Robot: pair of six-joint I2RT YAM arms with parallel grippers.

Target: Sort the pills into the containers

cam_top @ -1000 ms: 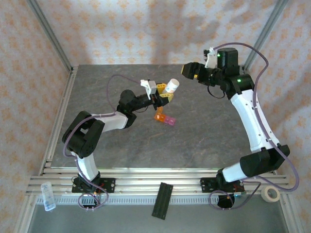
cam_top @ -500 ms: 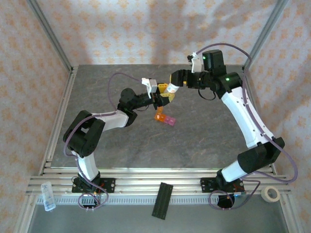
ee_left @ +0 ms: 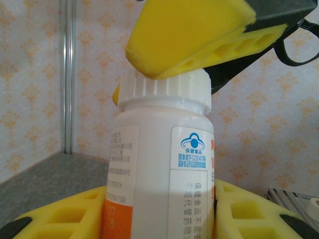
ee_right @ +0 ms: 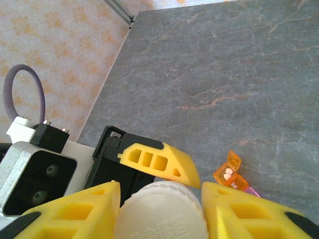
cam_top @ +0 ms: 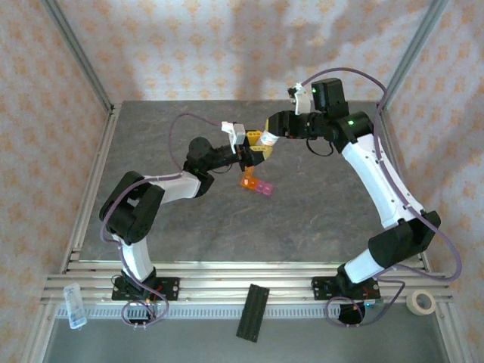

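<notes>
My left gripper (cam_top: 259, 148) (ee_left: 159, 193) is shut on a white pill bottle (ee_left: 159, 164), holding it up above the table. The right gripper (cam_top: 271, 130) (ee_right: 160, 190) has come in from the right, and its yellow fingers (ee_right: 84, 209) press both sides of the bottle's ribbed white cap (ee_right: 162, 214) (ee_left: 164, 92). The containers (cam_top: 255, 184) lie on the table just below the bottle. The orange one (ee_right: 231, 175) has its lid open with white pills inside. The pink one (ee_right: 252, 191) joins it.
The grey stone-patterned table (cam_top: 325, 219) is fenced by metal posts and wallpapered walls. On the near rail lie a black flat piece (cam_top: 253, 311), a tape roll (cam_top: 421, 302) at the right and a clear plastic item (cam_top: 74, 305) at the left.
The right gripper moved left onto the bottle's cap and closed its fingers on it. The left arm and bottle stayed put.
</notes>
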